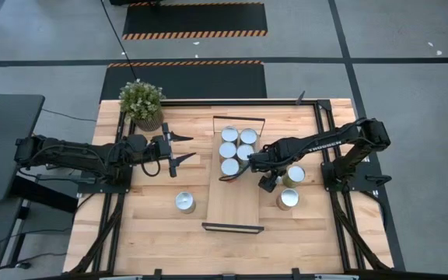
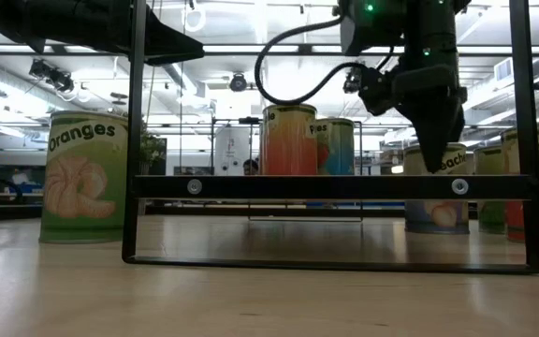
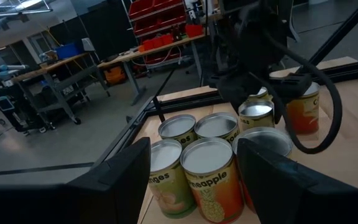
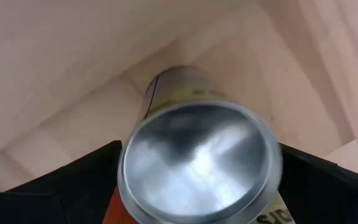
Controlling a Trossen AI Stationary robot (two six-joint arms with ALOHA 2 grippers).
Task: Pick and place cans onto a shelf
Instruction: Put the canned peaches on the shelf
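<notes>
Nine cans in all, and one shelf at the centre of the high view. Five stand at the shelf's upper end; five tops show there, and another can sits under the right gripper, whose spread fingers flank it without clearly clamping. Four cans are on the table: one lower left of the shelf and three to its right. The left gripper, centre left, is parted and empty. One plant stands upper left.
</notes>
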